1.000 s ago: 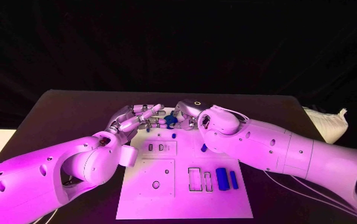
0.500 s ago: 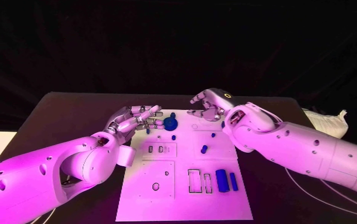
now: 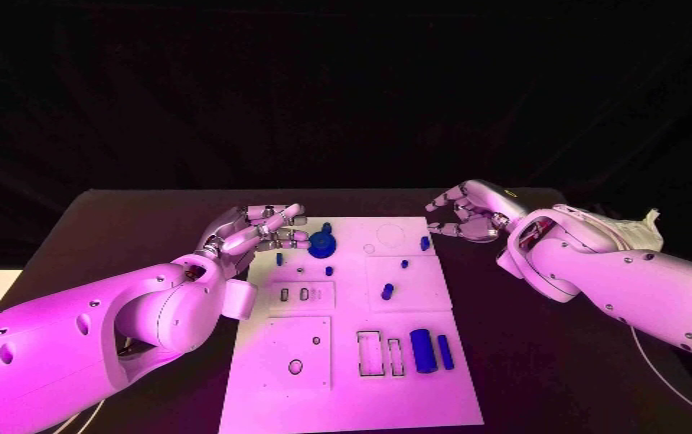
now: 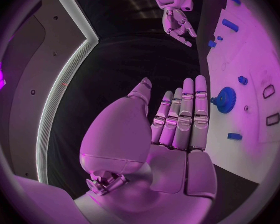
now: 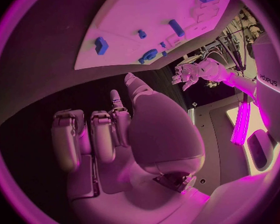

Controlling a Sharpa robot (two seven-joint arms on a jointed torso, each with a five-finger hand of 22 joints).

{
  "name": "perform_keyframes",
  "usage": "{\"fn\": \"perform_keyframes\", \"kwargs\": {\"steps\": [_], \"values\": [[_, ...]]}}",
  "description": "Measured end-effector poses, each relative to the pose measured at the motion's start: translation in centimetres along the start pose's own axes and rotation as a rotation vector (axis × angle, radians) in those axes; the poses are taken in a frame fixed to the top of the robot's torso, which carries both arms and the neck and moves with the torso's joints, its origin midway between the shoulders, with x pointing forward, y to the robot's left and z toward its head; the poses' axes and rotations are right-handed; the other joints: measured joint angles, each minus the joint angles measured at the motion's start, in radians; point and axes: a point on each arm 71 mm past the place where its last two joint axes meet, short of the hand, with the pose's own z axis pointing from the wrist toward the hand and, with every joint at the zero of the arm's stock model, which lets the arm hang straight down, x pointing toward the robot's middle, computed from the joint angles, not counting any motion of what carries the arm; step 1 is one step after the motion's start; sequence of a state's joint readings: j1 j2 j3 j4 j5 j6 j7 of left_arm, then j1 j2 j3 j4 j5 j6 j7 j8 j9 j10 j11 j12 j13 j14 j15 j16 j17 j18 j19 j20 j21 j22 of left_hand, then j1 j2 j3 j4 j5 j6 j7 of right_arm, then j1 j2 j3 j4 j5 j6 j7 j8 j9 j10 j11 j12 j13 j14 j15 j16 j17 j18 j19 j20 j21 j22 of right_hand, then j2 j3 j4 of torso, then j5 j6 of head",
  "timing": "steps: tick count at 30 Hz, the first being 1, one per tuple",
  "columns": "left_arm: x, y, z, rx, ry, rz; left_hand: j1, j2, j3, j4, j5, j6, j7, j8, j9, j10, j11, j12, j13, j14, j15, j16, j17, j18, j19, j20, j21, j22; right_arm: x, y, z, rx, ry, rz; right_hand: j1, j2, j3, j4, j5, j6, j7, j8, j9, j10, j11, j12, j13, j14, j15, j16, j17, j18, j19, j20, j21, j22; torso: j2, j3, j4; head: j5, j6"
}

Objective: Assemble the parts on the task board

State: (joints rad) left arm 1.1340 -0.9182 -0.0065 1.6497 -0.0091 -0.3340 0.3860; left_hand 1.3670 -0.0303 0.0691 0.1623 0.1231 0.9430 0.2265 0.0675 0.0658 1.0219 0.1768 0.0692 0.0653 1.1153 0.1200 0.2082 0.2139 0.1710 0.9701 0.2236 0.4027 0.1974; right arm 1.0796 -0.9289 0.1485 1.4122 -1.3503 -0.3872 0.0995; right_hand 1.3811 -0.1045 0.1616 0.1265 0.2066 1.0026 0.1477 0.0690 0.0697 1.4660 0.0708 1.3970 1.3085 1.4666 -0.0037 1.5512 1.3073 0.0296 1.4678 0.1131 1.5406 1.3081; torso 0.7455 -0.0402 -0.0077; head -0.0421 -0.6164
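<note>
Task board bears eight blue parts.

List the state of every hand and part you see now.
Left hand: open, empty, at the board's edge.
Right hand: fingers curled, empty, off the board.
Gear: on the board, untouched.
Two long blue parts: lying side by side, untouched.

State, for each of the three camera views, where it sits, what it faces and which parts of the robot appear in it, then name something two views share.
Head view: on the robot's head, looking down at the task board; both arms, left hand, right hand.
Left wrist view: behind the left hand, facing the board's edge and the blue gear.
Right wrist view: behind the right hand, facing the board.
Shared: head and left wrist views show the gear.
</note>
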Motion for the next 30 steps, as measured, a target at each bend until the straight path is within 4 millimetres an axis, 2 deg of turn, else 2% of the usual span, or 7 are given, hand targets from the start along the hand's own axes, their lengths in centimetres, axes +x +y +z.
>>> {"fn": "perform_keyframes", "kwargs": {"steps": [5,10,20,25,30], "values": [[-0.4,0.1,0.1,0.000,-0.012,-0.002,0.001,0.001,0.002,-0.002,0.000,0.000,0.000,0.000,0.000,0.000,0.000,0.000,0.000,0.000,0.000,0.000,0.000,0.000,0.000,0.000,0.000,0.000,0.6,-1.6,-0.4,0.032,0.023,0.013,0.000,0.000,-0.003,-0.003,-0.004,0.000,0.000,0.000,-0.001,0.000,0.000,0.000,0.000,0.000,0.000,-0.004,0.001,0.000,0.000,0.000,0.000,0.000,-0.001,0.0044,-0.0012,-0.005,-0.002],[-0.6,0.1,0.0,0.001,-0.018,-0.005,0.004,0.004,0.003,-0.003,0.000,0.000,0.000,0.000,0.000,0.000,0.000,0.000,0.000,0.000,0.000,0.000,0.000,0.000,0.000,0.000,0.000,0.000,1.5,-2.3,-0.5,0.046,0.046,0.025,0.000,0.000,-0.004,-0.004,-0.006,-0.003,0.003,0.000,-0.001,0.000,0.000,-0.005,0.000,0.000,0.000,-0.004,0.001,0.000,0.000,0.000,0.000,0.000,-0.001,0.0078,0.0000,-0.008,-0.004],[-0.7,0.2,0.0,0.001,-0.023,-0.010,0.004,0.004,0.003,-0.003,0.000,0.000,0.000,0.000,0.000,0.000,0.000,0.000,0.000,0.000,0.000,0.000,0.000,0.000,0.000,0.000,0.000,0.000,2.6,-2.7,0.0,0.059,0.071,0.033,0.000,0.000,-0.004,-0.004,-0.011,-0.003,0.003,0.000,-0.002,0.000,0.000,-0.005,0.000,0.000,0.000,-0.004,0.001,0.000,0.000,0.000,0.000,0.000,0.001,0.0080,0.0031,-0.003,-0.011],[-0.7,0.2,0.0,0.001,-0.022,-0.011,0.004,0.004,0.003,-0.003,0.000,0.000,0.000,0.000,0.000,0.000,0.000,0.000,0.000,0.000,0.000,0.000,0.000,0.000,0.000,0.000,0.000,0.000,3.0,-2.4,0.5,0.056,0.084,0.039,0.000,0.000,-0.003,-0.011,-0.017,-0.003,0.003,0.000,-0.002,0.000,0.000,-0.005,0.000,0.000,0.000,-0.004,0.001,0.000,0.000,0.000,0.000,0.000,0.001,0.0076,0.0025,0.004,-0.014],[-0.6,0.2,0.0,0.000,-0.021,-0.013,0.004,0.004,0.003,-0.003,0.000,0.000,0.000,0.000,0.000,0.000,0.000,0.000,0.000,0.000,0.000,0.000,0.000,0.000,0.000,0.000,0.000,0.000,3.4,-2.5,0.8,0.061,0.095,0.041,0.005,0.005,0.000,-0.014,-0.017,-0.003,0.003,0.000,-0.002,0.000,0.000,-0.005,0.000,0.000,0.000,-0.004,0.000,0.000,0.000,0.000,0.000,0.000,0.001,0.0074,0.0032,0.005,-0.016]]}}
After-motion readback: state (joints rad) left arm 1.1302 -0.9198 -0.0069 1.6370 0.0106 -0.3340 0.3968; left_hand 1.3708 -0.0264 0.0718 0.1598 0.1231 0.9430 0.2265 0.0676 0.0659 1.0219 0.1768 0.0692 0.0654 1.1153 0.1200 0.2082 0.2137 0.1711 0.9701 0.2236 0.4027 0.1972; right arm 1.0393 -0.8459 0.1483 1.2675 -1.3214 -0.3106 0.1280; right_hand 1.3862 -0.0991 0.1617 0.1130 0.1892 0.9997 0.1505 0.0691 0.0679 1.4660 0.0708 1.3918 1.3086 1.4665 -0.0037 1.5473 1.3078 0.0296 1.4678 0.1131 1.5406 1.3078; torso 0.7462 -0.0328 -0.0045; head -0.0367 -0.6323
